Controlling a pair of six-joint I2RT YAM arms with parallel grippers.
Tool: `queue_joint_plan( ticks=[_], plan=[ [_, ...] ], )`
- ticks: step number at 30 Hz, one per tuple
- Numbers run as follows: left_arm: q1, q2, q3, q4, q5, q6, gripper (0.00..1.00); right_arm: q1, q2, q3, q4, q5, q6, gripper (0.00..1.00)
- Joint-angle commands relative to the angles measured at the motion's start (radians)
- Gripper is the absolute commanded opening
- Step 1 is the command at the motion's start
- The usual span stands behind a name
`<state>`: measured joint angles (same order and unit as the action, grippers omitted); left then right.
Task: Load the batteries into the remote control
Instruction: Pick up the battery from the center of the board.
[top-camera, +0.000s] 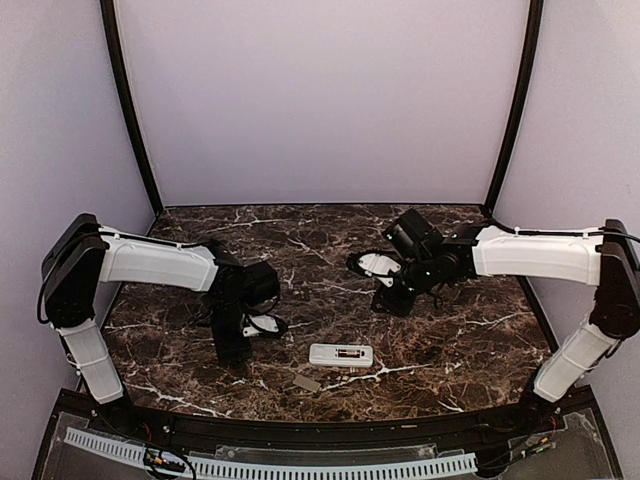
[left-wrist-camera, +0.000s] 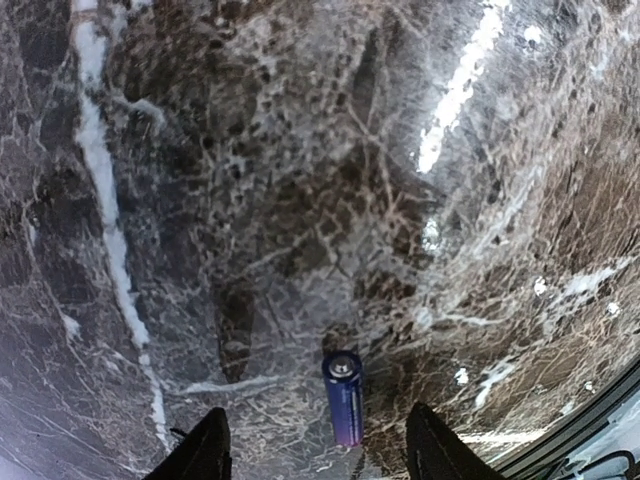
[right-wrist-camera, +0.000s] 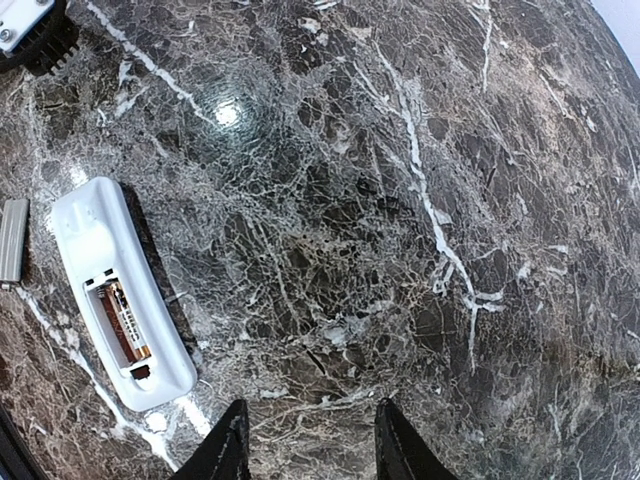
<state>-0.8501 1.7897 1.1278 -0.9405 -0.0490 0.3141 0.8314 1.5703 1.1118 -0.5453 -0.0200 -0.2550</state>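
A slim blue battery (left-wrist-camera: 343, 397) lies on the marble table, between the tips of my left gripper (left-wrist-camera: 320, 455), which is open and not touching it. In the top view the left gripper (top-camera: 235, 348) points down, left of the remote control (top-camera: 341, 355). The white remote (right-wrist-camera: 120, 295) lies back up with its bay open, and one battery (right-wrist-camera: 125, 320) sits in the bay. My right gripper (right-wrist-camera: 312, 450) is open and empty over bare marble, right of the remote; in the top view it (top-camera: 392, 300) hangs behind the remote.
A small flat grey cover piece (top-camera: 305, 383) lies just in front-left of the remote, near the table's front edge; it also shows in the right wrist view (right-wrist-camera: 12, 240). Purple walls enclose the table on three sides.
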Motion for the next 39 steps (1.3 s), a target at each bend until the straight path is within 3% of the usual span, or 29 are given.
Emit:
queue_joint_plan(
  ticks=[1,4,11,13,20,23,26,29,36,39],
  plan=[
    [-0.002,-0.005,-0.031,-0.005,0.045,0.004,0.57,0.003,-0.013,-0.009,0.036,0.017,0.010,0.40],
    [-0.004,0.006,-0.035,0.006,0.106,0.004,0.50,0.003,-0.003,-0.001,0.032,0.011,0.008,0.40],
    [-0.016,0.026,-0.046,0.020,0.122,0.010,0.12,0.003,-0.005,0.006,0.030,-0.009,0.004,0.40],
    [-0.017,0.031,-0.044,0.025,0.129,0.007,0.05,0.004,-0.021,0.001,0.041,-0.018,0.002,0.40],
    [-0.016,0.045,-0.015,0.020,0.067,-0.008,0.00,0.003,-0.066,-0.010,0.043,0.016,0.000,0.40],
    [-0.016,-0.011,0.017,0.063,-0.032,-0.035,0.00,0.004,-0.081,-0.006,0.040,0.064,0.017,0.40],
    [-0.017,-0.128,0.021,0.203,-0.108,-0.051,0.00,0.003,-0.109,0.002,0.043,0.077,0.040,0.41],
    [-0.015,-0.335,-0.015,0.380,-0.072,-0.026,0.00,0.003,-0.158,0.021,0.063,0.045,0.058,0.41],
    [-0.030,-0.804,-0.335,1.072,0.341,0.046,0.00,0.008,-0.290,0.109,0.174,-0.182,0.114,0.43],
    [-0.037,-0.866,-0.396,1.267,0.409,0.033,0.00,0.029,-0.333,0.099,0.279,-0.324,0.115,0.44]
  ],
)
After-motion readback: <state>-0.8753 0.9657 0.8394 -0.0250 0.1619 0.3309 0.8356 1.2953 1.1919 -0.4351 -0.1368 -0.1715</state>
